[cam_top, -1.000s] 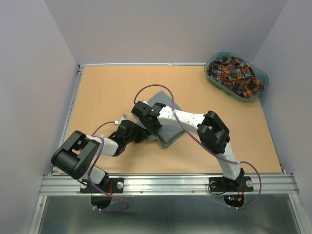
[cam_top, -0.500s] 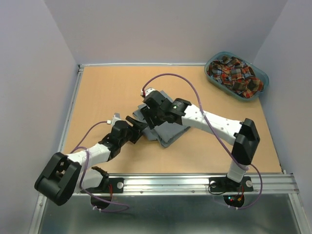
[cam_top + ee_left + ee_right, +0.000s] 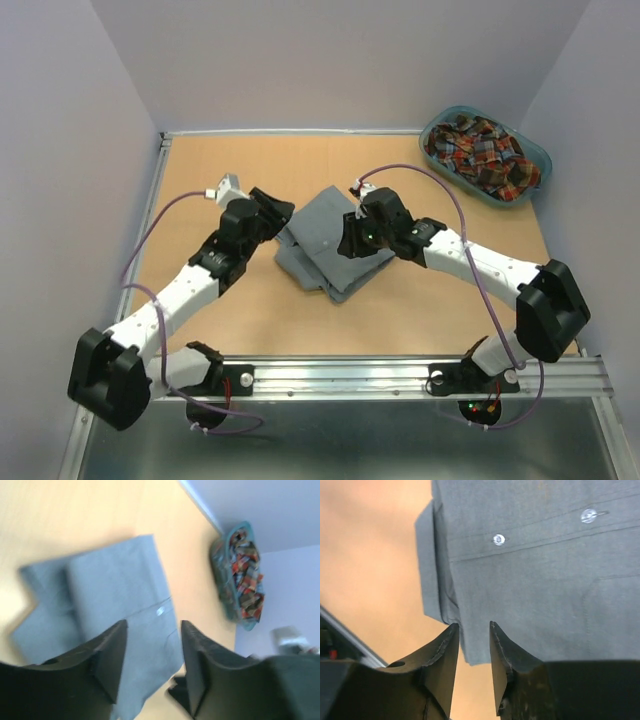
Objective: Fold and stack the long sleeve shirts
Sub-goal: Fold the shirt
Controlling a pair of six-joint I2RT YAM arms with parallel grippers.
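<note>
The plain grey button-front cloth shirt [image 3: 318,228] lies folded in the middle of the wooden table [image 3: 210,180], and the red, navy and yellow plaid shirt [image 3: 485,155] sits heaped in the teal plastic oval basket [image 3: 546,160] at the far right. Our left gripper [image 3: 152,630] hangs well parted and empty by the grey shirt's left edge, our right gripper [image 3: 473,627] over it, barely parted, holding nothing. We judge both shirts light and limp, best pinched at a layered edge.

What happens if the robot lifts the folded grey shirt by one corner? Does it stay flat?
Probably not. The grey shirt is thin cloth lying in soft folded layers, so it would likely droop and unfold. It looks light, and pushing it would probably bunch it up.
</note>
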